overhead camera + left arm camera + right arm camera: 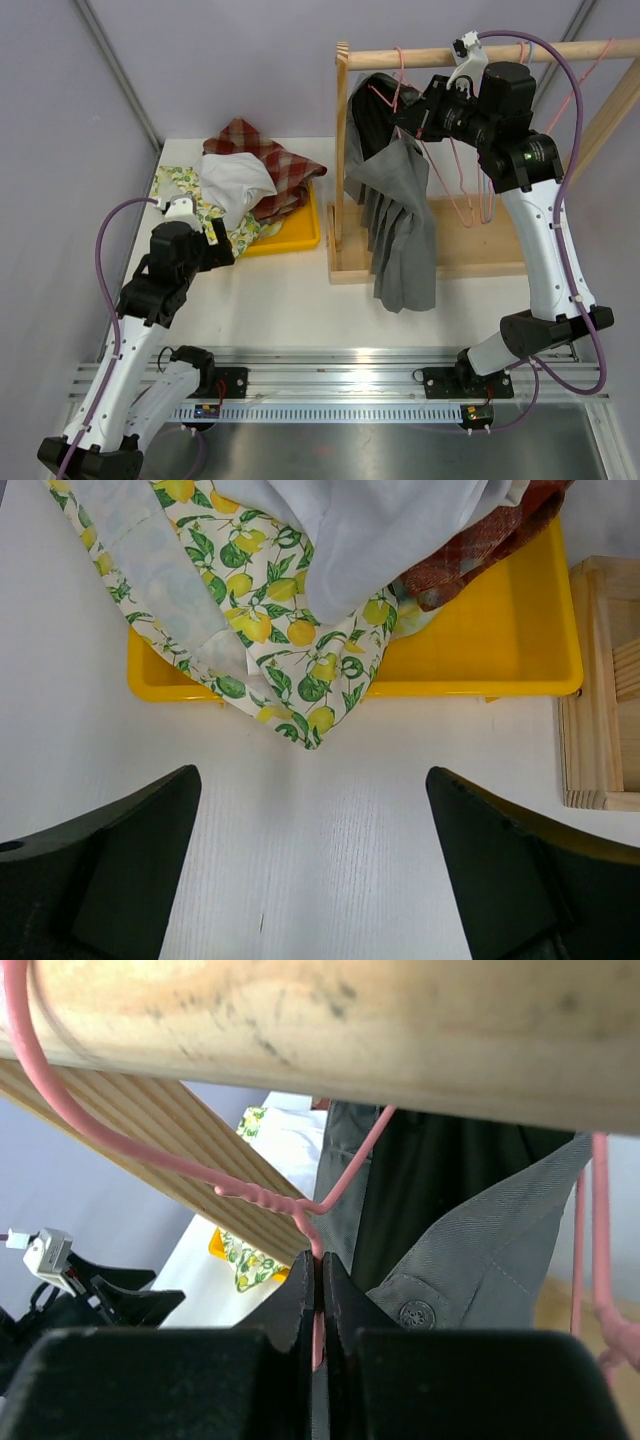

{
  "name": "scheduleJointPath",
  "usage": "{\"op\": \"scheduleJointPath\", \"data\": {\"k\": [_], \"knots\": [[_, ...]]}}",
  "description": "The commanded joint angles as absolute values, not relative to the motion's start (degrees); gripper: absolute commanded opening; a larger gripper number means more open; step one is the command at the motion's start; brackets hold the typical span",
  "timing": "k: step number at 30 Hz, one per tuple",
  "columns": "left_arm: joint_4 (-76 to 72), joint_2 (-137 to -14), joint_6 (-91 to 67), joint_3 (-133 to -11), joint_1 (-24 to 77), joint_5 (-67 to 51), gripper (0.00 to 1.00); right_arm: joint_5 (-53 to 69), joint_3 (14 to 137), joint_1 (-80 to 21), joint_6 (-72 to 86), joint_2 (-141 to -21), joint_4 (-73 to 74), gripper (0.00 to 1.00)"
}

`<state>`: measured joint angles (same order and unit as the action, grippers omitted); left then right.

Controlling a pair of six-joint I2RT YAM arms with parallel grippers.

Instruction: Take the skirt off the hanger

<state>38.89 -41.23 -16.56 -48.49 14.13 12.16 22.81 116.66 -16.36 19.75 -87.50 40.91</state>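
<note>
The right claw (319, 1272) is closed on the wire of the pink hanger (262, 1198) — the grey skirt (400, 220) hangs from it under the wooden rail (560, 52). The wire may slip when pulled, or the skirt may be dragged along with it; the left claw (315, 865) is opened wide

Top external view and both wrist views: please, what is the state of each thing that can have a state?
Pink wire hanger: hooked over the wooden rail.
Grey fabric skirt: hanging on that hanger, not yet removed.
Right claw: shut on the hanger's neck.
Left claw: open, empty, above the table.
Yellow plastic tray: filled with piled clothes.
</note>
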Motion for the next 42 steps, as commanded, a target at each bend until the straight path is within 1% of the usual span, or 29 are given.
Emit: {"op": "scheduleJointPath", "data": {"k": [1, 2, 7, 9, 13, 14, 15, 16, 17, 18, 19, 20, 21, 22, 23, 24, 27, 28, 33, 37, 42], "knots": [[36.04, -40.61, -16.35, -48.52, 14.06, 11.08, 0.99, 21.45, 115.75, -17.14, 21.01, -88.42, 41.13, 0.03], [36.04, -40.52, -16.35, -48.52, 14.06, 11.07, 0.99, 21.27, 115.75, -17.14, 21.01, -88.42, 41.13, 0.00], [34.90, -39.11, -15.47, -48.86, 14.06, 9.41, 0.99, 21.01, 113.99, -17.14, 22.32, -87.80, 39.03, 0.00], [33.93, -38.94, -14.42, -50.09, 14.06, 6.34, 0.99, 21.27, 115.56, -17.14, 22.50, -87.54, 38.93, 0.00], [32.96, -40.34, -13.45, -58.16, 16.60, 3.00, 0.99, 20.04, 121.19, -17.14, 22.41, -87.19, 41.04, 0.00], [32.70, -42.52, -13.27, -63.40, 17.57, 2.55, 0.99, 19.78, 122.25, -17.14, 22.41, -87.10, 41.48, 0.00], [32.43, -43.93, -13.01, -66.07, 18.80, 1.94, 0.99, 19.78, 123.91, -17.14, 22.50, -86.84, 42.09, 0.00], [32.43, -46.03, -12.92, -69.57, 22.29, 0.89, 0.99, 19.69, 124.27, -17.14, 22.59, -86.66, 42.10, 0.00], [32.87, -50.32, -12.83, -76.13, 24.85, 1.31, 0.99, 19.51, 124.45, -17.14, 22.76, -85.96, 42.10, 0.00], [33.39, -53.15, -12.22, -80.38, 31.92, 2.62, 0.99, 18.82, 124.11, -17.14, 23.11, -85.44, 41.84, 0.00], [33.92, -55.44, -11.52, -83.90, 36.34, 7.25, 0.99, 18.29, 123.75, -17.14, 23.20, -84.82, 41.49, 0.00], [34.45, -60.24, -9.86, -90.81, 40.74, 9.82, 0.99, 17.67, 122.97, -17.14, 23.38, -83.42, 41.14, 0.00], [34.63, -62.29, -9.41, -93.75, 44.70, 11.58, 0.99, 16.53, 121.57, -17.14, 23.73, -82.80, 40.35, 0.00], [34.37, -64.32, -9.32, -96.13, 50.74, 12.65, 0.99, 16.09, 121.03, -17.14, 23.82, -82.18, 40.08, 0.00], [33.67, -66.25, -10.27, -98.24, 53.32, 12.83, 0.99, 15.74, 120.59, -17.14, 24.08, -80.87, 40.17, 0.00], [32.71, -68.71, -10.72, -99.83, 58.05, 12.83, 0.99, 15.38, 119.72, -17.14, 24.60, -80.08, 39.99, 0.00], [25.68, -71.62, -11.08, -97.57, 65.02, 13.53, 0.99, 13.63, 117.61, -17.14, 25.57, -76.74, 39.21, 0.00], [24.27, -72.33, -11.25, -97.04, 68.69, 15.10, 0.99, 13.19, 117.16, -17.14, 25.66, -75.77, 38.85, 0.00], [15.67, -77.59, -12.40, -93.96, 75.39, 16.08, 0.99, 11.25, 115.67, -17.23, 27.07, -71.20, 38.94, 0.00], [11.52, -80.41, -11.69, -94.04, 78.04, 16.26, 0.99, 11.86, 114.79, -17.14, 28.39, -69.09, 39.46, 0.00], [4.93, -82.88, -12.48, -93.08, 78.92, 14.95, 0.99, 10.37, 111.71, -17.14, 30.32, -65.75, 38.42, 0.00]]}}
